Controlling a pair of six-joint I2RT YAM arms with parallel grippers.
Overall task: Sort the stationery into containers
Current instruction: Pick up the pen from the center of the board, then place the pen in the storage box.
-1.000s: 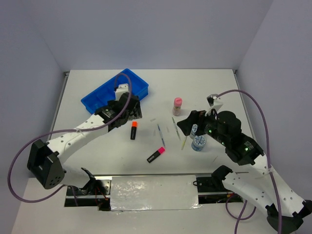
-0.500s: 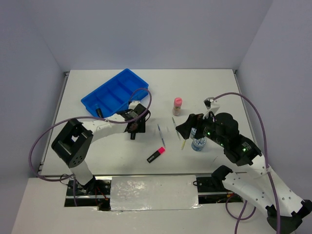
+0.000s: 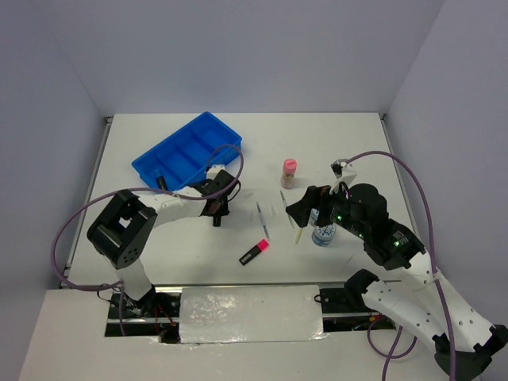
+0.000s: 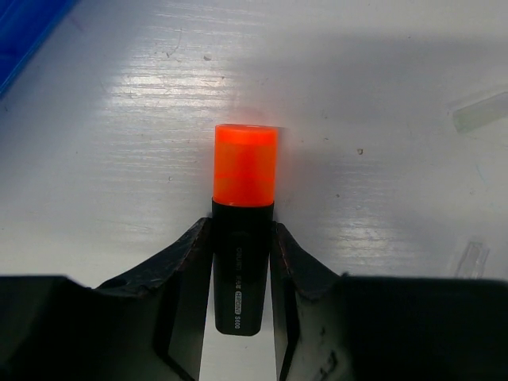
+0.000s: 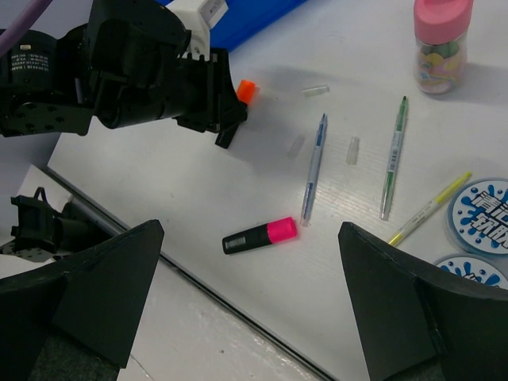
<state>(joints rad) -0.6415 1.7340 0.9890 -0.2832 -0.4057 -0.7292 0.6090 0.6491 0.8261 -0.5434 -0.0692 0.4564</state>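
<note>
Pinching black plastic highlighter with orange cap [image 4: 244, 171] flat on white table [image 4: 373, 71] — left tool [image 4: 242, 238] clamped on barrel; right tool [image 5: 248, 234] spread wide, toward right edge.

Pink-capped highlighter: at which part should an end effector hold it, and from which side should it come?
Probably the black barrel, from straight above, fingers across its narrow width. The pink-capped highlighter lies flat on the table with bare surface along both long sides, but the blue pen has its tip close to the cap.
</note>
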